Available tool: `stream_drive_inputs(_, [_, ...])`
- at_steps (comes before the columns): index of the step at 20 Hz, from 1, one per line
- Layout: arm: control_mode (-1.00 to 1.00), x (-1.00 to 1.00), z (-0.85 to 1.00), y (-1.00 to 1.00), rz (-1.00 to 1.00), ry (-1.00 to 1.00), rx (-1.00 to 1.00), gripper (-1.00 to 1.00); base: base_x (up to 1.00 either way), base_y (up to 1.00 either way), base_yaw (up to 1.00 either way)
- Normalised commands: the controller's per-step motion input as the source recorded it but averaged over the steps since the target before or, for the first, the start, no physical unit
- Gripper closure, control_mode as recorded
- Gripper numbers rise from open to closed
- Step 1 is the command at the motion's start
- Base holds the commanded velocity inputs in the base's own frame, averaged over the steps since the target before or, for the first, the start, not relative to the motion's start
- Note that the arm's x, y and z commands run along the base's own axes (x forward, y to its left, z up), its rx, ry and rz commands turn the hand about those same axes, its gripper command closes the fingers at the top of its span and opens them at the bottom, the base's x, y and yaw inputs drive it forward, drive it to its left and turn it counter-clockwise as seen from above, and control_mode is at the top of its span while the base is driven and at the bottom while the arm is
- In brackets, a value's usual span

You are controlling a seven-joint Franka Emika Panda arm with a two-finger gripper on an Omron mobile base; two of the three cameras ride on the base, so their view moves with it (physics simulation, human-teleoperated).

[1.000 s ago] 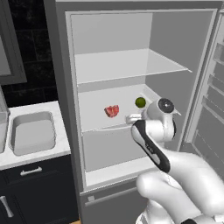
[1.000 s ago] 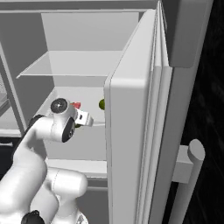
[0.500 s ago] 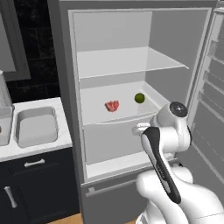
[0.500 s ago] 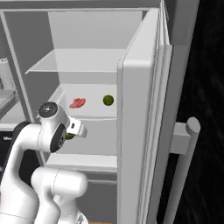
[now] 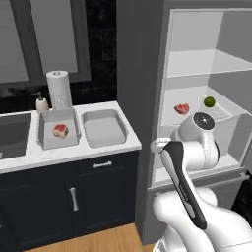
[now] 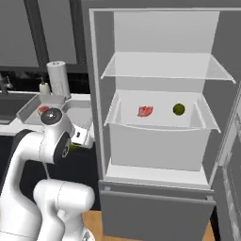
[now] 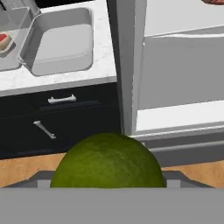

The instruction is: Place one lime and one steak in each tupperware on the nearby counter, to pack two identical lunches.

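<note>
Moved: base now turned partway to worktop (image 5: 98, 150); arm withdrawn from fridge | tool (image 6: 77, 141) pinching lime (image 7: 108, 161) | risk: lime rolls over empty tupperware (image 5: 104, 129) rim near worktop's right edge.

A home kitchen: a white marbled counter (image 5: 74, 150) over dark cabinets (image 5: 69, 197), a sink (image 5: 12, 133), a paper-towel roll (image 5: 58, 89), and an open fridge (image 6: 160, 122) holding food.
</note>
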Motion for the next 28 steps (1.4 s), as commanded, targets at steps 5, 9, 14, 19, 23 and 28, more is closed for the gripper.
stream_drive_inputs(5, [1.0,0.0,0.0,0.0,0.0,0.0,0.0,1.0,0.4,1.0,0.0])
stream_drive_inputs(9, [1.0,0.0,0.0,0.0,0.0,0.0,0.0,1.0,0.85,1.0,-0.03])
stream_drive_inputs(14, [1.0,0.0,0.0,0.0,0.0,0.0,0.0,1.0,1.0,0.93,-0.13])
stream_drive_inputs(19, [-1.0,0.2,-0.04,0.03,0.0,0.0,0.0,1.0,0.8,0.37,-0.03])
stream_drive_inputs(23, [-1.0,0.89,-0.23,-0.06,0.0,0.0,0.0,1.0,0.0,0.0,0.0])
stream_drive_inputs(28, [-1.0,0.88,-0.35,-0.12,0.01,0.02,0.0,1.0,0.0,0.0,0.0])
